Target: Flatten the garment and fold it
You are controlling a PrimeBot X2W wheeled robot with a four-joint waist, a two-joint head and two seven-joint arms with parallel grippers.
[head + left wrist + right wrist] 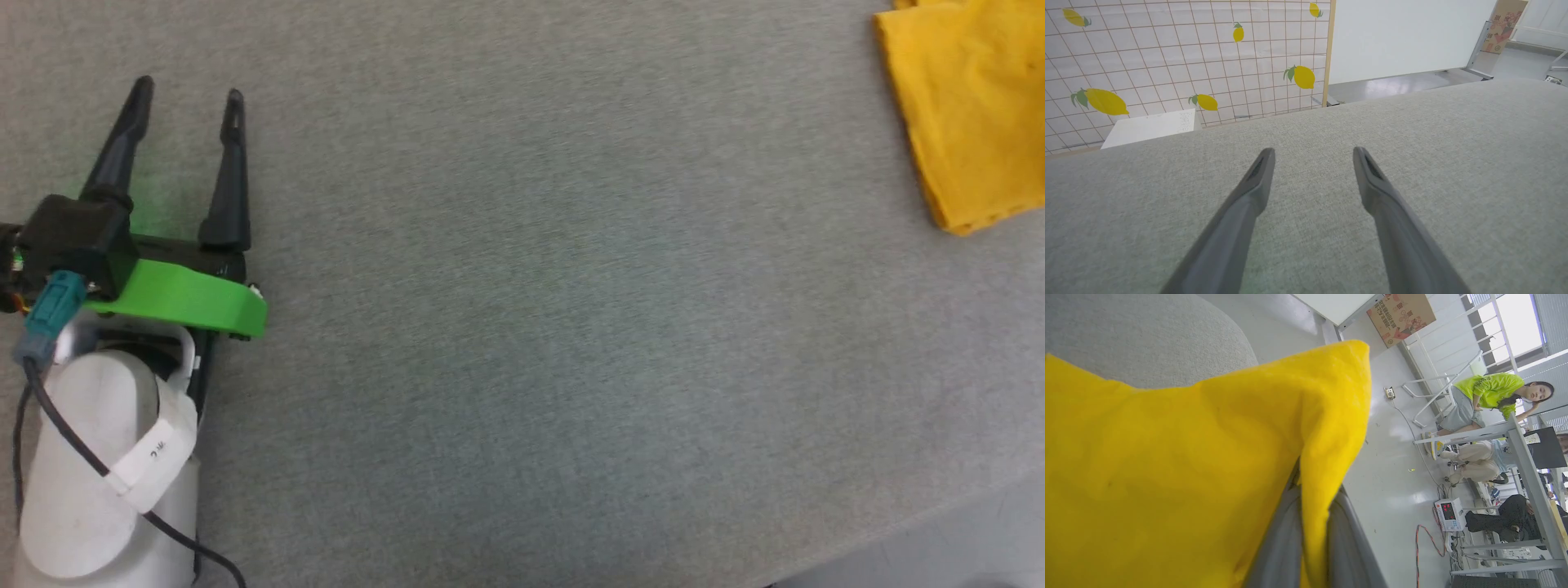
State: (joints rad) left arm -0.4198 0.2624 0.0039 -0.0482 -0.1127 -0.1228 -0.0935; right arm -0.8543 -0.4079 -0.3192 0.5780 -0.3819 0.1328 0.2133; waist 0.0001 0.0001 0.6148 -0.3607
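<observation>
Right pincer (1314, 506) is clamped narrow on a fold of the T-shirt (971, 106), with yellow cloth pinched between the two fingers and draping over them. The left pincer (189, 90) is spread wide with nothing in it, hovering over bare bench (531, 327) well away from the shirt.

The shirt sits at the far right corner of the head view, bunched in a couple of layers near the bench edge. It looks like light, floppy cotton, so I reckon it will sag and crease wherever it isn't supported. One grip point will just make it hang, not spread. It's not fragile, and the woven bench top should give enough drag to smooth it against. My guess is the best places to hold are a hem corner or a shoulder seam, one per pincer, but I can't pick either out from here, and the print is hidden too.

Nothing on the bench is in the way. Off the bench there's a lemon-tile wall (1167, 53), a white box (1151, 126), a cardboard box (1400, 314), and a person in a green top (1490, 396) sitting well off across the floor. The main worry is the shirt slipping over the edge.
</observation>
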